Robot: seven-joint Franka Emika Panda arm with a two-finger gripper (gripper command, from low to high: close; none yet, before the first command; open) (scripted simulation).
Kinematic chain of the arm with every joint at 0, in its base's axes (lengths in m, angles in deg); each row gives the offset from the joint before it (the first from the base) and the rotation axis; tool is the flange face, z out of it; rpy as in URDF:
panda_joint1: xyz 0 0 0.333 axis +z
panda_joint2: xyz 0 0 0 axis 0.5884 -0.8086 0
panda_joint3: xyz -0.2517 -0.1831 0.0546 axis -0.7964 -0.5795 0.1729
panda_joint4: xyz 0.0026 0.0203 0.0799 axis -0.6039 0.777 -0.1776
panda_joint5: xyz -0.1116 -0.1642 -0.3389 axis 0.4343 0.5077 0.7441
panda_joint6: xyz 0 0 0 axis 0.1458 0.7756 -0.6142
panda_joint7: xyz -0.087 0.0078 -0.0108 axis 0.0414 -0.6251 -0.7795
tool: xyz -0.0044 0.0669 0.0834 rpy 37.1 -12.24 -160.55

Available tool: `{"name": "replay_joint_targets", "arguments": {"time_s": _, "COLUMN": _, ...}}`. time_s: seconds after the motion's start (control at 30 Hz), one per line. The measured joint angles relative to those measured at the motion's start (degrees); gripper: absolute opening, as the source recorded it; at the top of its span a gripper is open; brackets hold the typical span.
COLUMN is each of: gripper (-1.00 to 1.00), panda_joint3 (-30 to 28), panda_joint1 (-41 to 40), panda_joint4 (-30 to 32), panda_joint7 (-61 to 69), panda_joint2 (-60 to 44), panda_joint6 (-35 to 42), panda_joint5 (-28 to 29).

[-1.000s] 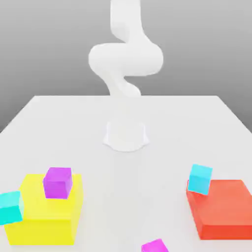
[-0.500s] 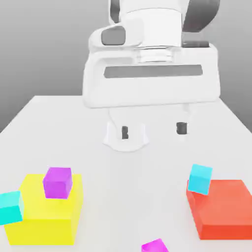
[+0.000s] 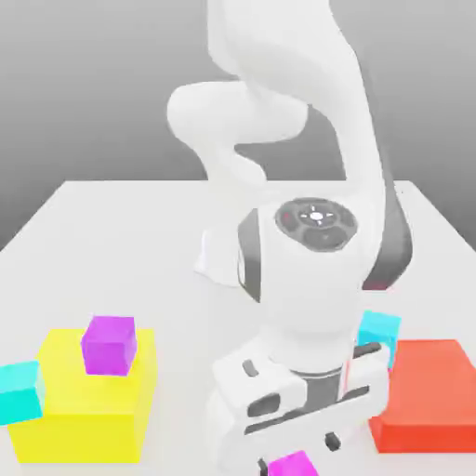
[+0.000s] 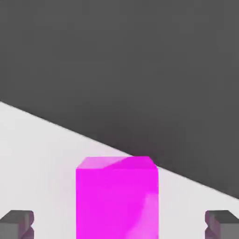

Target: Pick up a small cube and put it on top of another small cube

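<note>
Reaching forward and down since the earlier frame, the gripper (image 4: 119, 225) is holding its fingers wide apart. Between them, with a gap on each side, the magenta cube (image 4: 116, 203) is resting near the edge of the white table (image 4: 42, 172).

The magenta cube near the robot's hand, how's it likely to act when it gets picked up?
The magenta cube looks solid and flat-sided, so it would probably stay stiff when squeezed. Its square edges suggest it won't roll. The smooth faces might let it slip a little.
</note>
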Motion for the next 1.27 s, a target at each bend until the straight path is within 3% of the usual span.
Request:
{"name": "replay_joint_targets", "arguments": {"time_s": 0.03, "gripper": -1.0, "panda_joint3": -0.01, "panda_joint1": 0.01, "panda_joint4": -0.23, "panda_joint7": 0.0, "panda_joint2": -1.1, "panda_joint6": -0.85, "panda_joint5": 0.01}}
{"name": "replay_joint_targets", "arguments": {"time_s": 0.23, "gripper": -1.0, "panda_joint3": 0.01, "panda_joint1": -0.01, "panda_joint4": -0.34, "panda_joint7": -0.04, "panda_joint2": -1.65, "panda_joint6": -1.24, "panda_joint5": 0.05}}
{"name": "replay_joint_targets", "arguments": {"time_s": 0.43, "gripper": -1.0, "panda_joint3": 0.52, "panda_joint1": 0.15, "panda_joint4": 2.22, "panda_joint7": 0.72, "panda_joint2": 8.21, "panda_joint6": 6.07, "panda_joint5": 0.01}}
{"name": "replay_joint_targets", "arguments": {"time_s": 0.73, "gripper": -1.0, "panda_joint3": 8.23, "panda_joint1": 5.93, "panda_joint4": 14.8, "panda_joint7": 15.03, "panda_joint2": 26.83, "panda_joint6": 12.17, "panda_joint5": -0.88}}
{"name": "replay_joint_targets", "arguments": {"time_s": 0.97, "gripper": -1.0, "panda_joint3": 10.06, "panda_joint1": 13.85, "panda_joint4": 24.92, "panda_joint7": 28.98, "panda_joint2": 41.71, "panda_joint6": 16.77, "panda_joint5": -4.68}}
{"name": "replay_joint_targets", "arguments": {"time_s": 1.13, "gripper": -1.0, "panda_joint3": 11.22, "panda_joint1": 14.45, "panda_joint4": 27.91, "panda_joint7": 30.22, "panda_joint2": 36.26, "panda_joint6": 8.37, "panda_joint5": -3.78}}
{"name": "replay_joint_targets", "arguments": {"time_s": 1.17, "gripper": 1.0, "panda_joint3": 11.2, "panda_joint1": 14.41, "panda_joint4": 28.25, "panda_joint7": 29.76, "panda_joint2": 34.35, "panda_joint6": 6.14, "panda_joint5": -3.12}}
{"name": "replay_joint_targets", "arguments": {"time_s": 1.27, "gripper": 1.0, "panda_joint3": 11.2, "panda_joint1": 14.41, "panda_joint4": 28.25, "panda_joint7": 29.76, "panda_joint2": 34.35, "panda_joint6": 6.14, "panda_joint5": -3.12}}
